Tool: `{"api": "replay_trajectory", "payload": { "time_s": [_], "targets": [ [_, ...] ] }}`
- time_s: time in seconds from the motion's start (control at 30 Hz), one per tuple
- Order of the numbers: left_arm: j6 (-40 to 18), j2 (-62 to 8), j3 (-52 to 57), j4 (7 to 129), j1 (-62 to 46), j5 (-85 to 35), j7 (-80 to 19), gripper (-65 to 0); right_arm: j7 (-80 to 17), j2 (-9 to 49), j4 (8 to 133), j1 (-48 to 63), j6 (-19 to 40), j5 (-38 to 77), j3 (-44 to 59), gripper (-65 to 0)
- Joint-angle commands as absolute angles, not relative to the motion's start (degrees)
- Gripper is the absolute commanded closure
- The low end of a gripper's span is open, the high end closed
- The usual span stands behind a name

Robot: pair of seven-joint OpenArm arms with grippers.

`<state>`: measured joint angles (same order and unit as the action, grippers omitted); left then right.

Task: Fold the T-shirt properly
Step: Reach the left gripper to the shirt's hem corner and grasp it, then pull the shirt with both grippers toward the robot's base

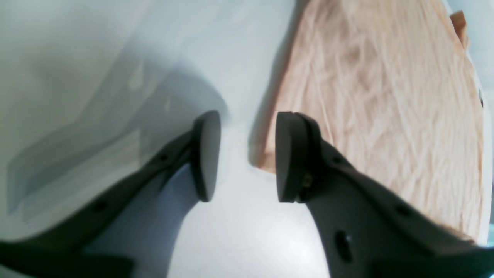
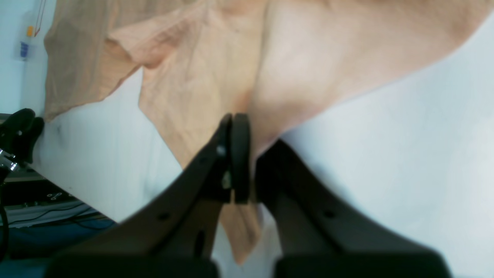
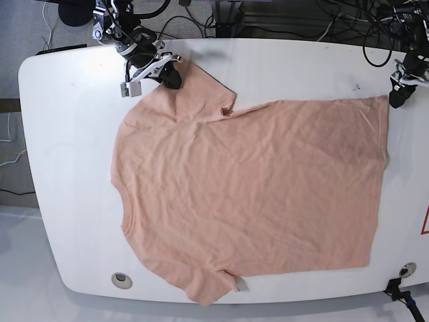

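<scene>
The peach T-shirt lies spread flat on the white table, neck toward the left and hem toward the right. My right gripper sits at the far left sleeve; in the right wrist view it is shut on a fold of the T-shirt, with cloth hanging below the pads. My left gripper is at the far right hem corner. In the left wrist view it stands open. The T-shirt's corner reaches just beside the right pad, and nothing is pinched.
Dark cables run behind the table's far edge. A round grommet sits near the front left corner of the table. A red marking shows at the right edge. Another cable clamp is at the front right.
</scene>
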<state>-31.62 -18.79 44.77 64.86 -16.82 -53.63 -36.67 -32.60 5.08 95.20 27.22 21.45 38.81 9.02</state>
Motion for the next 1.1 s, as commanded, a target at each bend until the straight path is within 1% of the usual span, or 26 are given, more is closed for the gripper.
{"api": "replay_trajectory", "payload": {
  "time_s": [0.0,0.03,0.1,0.17,0.2,0.27,0.3,0.37,0.47,0.5,0.83,0.9,0.93,1.07],
  "targets": [
    [-31.4,-19.3,43.7,65.2,-16.8,-51.9,-39.9,-16.2,-34.4,5.4,95.5,28.0,20.6,36.8,9.2,0.0],
    [-31.5,-19.3,43.5,65.2,-16.6,-51.9,-40.4,-12.0,-34.6,5.4,95.5,28.0,20.7,36.7,9.2,0.0],
    [-31.6,-19.2,42.9,65.2,-16.4,-52.0,-41.3,-9.3,-34.5,5.4,95.5,28.0,20.7,36.8,9.2,0.0],
    [-31.6,-19.3,42.3,65.4,-16.3,-52.4,-42.5,-8.1,-34.4,5.4,95.6,27.9,20.6,36.9,9.1,0.0],
    [-31.6,-19.2,41.8,65.6,-16.1,-52.5,-43.0,-8.3,-34.5,5.4,95.5,28.0,20.6,36.9,9.1,0.0],
    [-31.7,-19.2,41.3,65.8,-15.9,-53.1,-45.0,-11.1,-34.6,5.4,95.6,28.0,20.5,36.8,9.2,0.0],
    [-31.7,-19.2,41.1,65.8,-15.7,-53.2,-45.9,-15.1,-34.7,5.4,95.6,28.1,20.4,36.8,9.2,0.0],
    [-31.9,-19.2,40.7,66.0,-15.9,-53.3,-46.7,-17.5,-34.8,5.4,95.6,28.2,20.4,36.7,9.2,0.0],
    [-32.1,-19.2,39.9,66.5,-16.0,-53.2,-47.6,-17.2,-34.6,5.4,95.6,28.3,20.3,36.6,9.3,0.0],
    [-32.7,-19.1,40.0,66.4,-15.7,-54.7,-46.0,-17.3,-34.6,5.2,95.2,28.3,20.9,36.6,9.4,0.0],
    [-32.0,-18.4,38.0,66.2,-14.6,-51.7,-45.6,-17.6,-34.0,5.4,95.5,28.7,20.9,36.9,9.3,0.0],
    [-31.8,-18.3,38.0,66.4,-14.4,-51.6,-45.5,-16.3,-34.1,5.4,95.6,28.7,20.9,36.9,9.3,0.0],
    [-31.7,-18.4,38.1,66.4,-14.6,-51.7,-45.5,-14.4,-33.9,5.4,95.5,28.6,20.9,37.2,9.2,0.0],
    [-30.7,-18.4,38.1,66.4,-14.5,-51.5,-45.4,-2.7,-33.9,5.4,95.4,28.5,20.8,37.1,9.2,0.0]
  ]
}}
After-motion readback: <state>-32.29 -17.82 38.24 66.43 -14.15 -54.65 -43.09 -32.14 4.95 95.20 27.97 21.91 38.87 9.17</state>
